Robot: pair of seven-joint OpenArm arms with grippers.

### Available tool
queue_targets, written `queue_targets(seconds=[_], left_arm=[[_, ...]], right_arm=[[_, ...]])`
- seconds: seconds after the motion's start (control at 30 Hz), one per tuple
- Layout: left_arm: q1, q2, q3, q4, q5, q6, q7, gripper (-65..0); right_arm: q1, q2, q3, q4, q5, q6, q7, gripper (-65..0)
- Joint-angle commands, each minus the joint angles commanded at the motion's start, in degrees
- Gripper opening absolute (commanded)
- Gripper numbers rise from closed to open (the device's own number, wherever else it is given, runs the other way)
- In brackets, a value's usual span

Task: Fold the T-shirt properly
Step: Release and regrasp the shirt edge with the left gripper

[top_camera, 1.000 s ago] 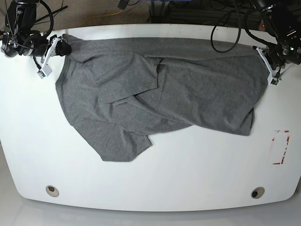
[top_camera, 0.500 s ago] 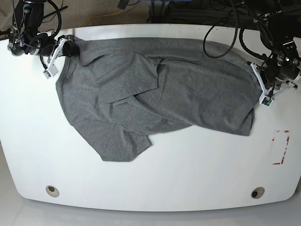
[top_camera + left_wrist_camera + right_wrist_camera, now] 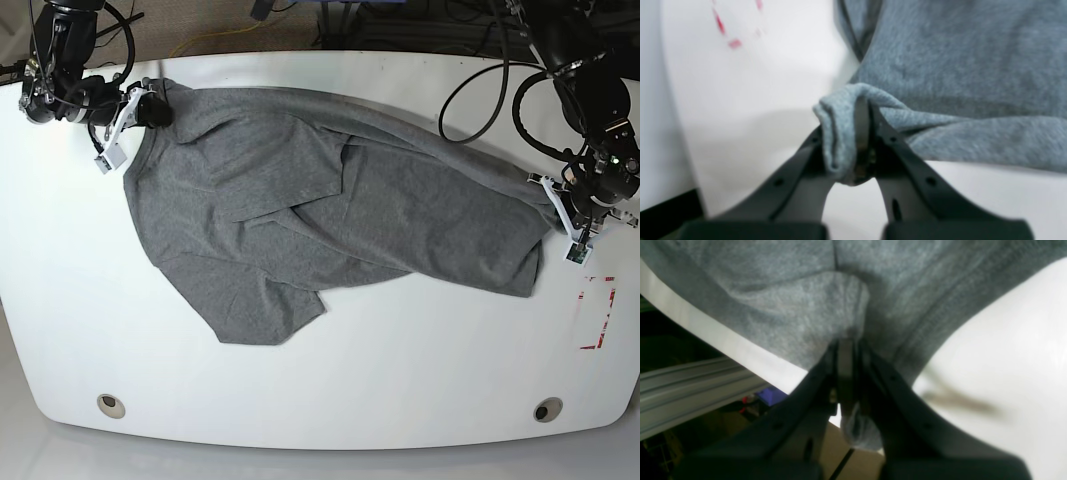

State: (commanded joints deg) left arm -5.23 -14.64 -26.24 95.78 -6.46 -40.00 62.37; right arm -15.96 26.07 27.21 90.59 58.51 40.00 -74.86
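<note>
**Grey T-shirt spread across the table, pinched at both ends**

At the far left corner of the white table (image 3: 330,400), the right gripper (image 3: 148,108) has its dark jaws clamped tight on a bunched bit of the T-shirt (image 3: 330,210). The right wrist view shows this closely: the right gripper (image 3: 848,350) bites a fold of heather-grey knit, a small tuft of it hanging below the fingers (image 3: 900,400), with the table edge and dark floor beyond.

The T-shirt lies in the middle and far half of the table, stretched from the left corner across to the right side. It is plain grey, soft and mottled, with no print. It does not lie flat: one layer is folded over on itself near the middle, giving slanted creases, and one lobe of cloth sticks out toward the near edge at lower left. Its far edge runs in a slack line down toward the right.

At the right side, the left gripper (image 3: 562,212) grips the shirt's edge. In the left wrist view the left gripper (image 3: 853,146) is closed on a rolled lip of cloth that wraps over one of the fingers (image 3: 907,160), the fabric pulling away to the right. Red tape marks (image 3: 598,313) sit on the table just beyond it, apart from the shirt.
</note>
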Motion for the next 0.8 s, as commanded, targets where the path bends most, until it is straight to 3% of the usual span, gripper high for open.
queue_targets(seconds=[0.33, 0.43, 0.63, 0.7, 0.8], left_arm=[[-7.03, -0.7, 0.0, -13.36, 0.09, 0.0, -0.09, -63.1], [-9.05, -0.7, 0.0, -15.65, -0.26, 0.0, 0.09, -53.1], [-9.85, -0.7, -0.09, -15.74, -0.62, 0.0, 0.18, -26.1], [-9.85, -0.97, -0.18, -15.47, -1.32, 0.0, 0.18, -24.7], [-8.88, -4.22, -0.09, -12.92, -5.1, 0.0, 0.0, -24.7]], right_arm=[[0.09, -0.18, -0.18, 0.0, 0.0, 0.0, 2.99, -63.6], [0.0, -0.18, -0.18, 0.0, 0.0, 0.0, 3.16, -63.6], [0.18, -0.18, 0.0, 0.18, 0.09, 0.0, 3.25, -63.6], [0.26, -0.26, 0.09, 0.53, 0.44, 0.0, 3.25, -63.6], [-0.09, -0.26, 1.67, 2.29, 0.62, 0.0, 3.25, -62.6]])
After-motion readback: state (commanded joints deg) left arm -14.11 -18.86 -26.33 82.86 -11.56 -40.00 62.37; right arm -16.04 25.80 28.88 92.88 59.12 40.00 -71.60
